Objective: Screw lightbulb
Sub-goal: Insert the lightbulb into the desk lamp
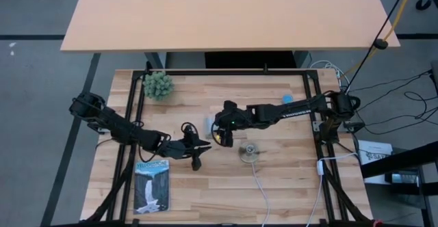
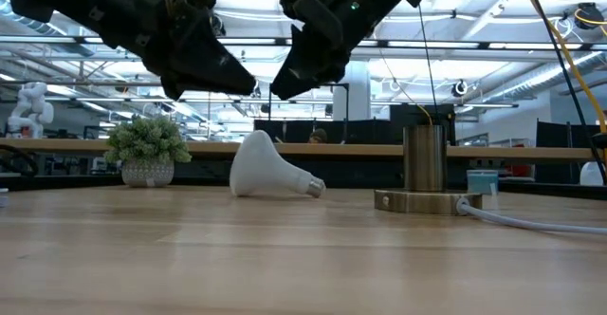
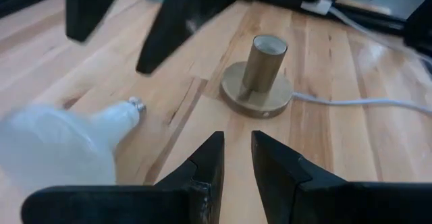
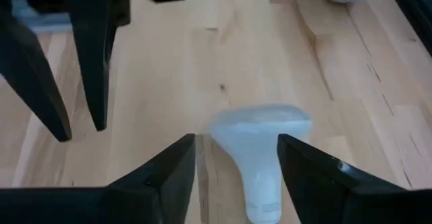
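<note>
We see the lightbulb (image 2: 268,170) lying on its side on the worktop (image 1: 274,186), left of the socket (image 2: 426,176). Right gripper (image 4: 236,160) hovers above it, jaws wide (holding nothing); left gripper (image 3: 236,158) nearby, jaws narrowly parted, empty.

two matte black jointed robot arms, angular tapering black fingers on the left gripper (image 3: 235,163) and the right gripper (image 4: 236,160), small green light on the right arm's wrist

- we see a small green potted plant (image 1: 158,85) near the table's far left corner
- a brass socket base (image 1: 249,152) with white cord (image 1: 263,189)
- a waterfall booklet (image 1: 151,187) lying front left
</note>
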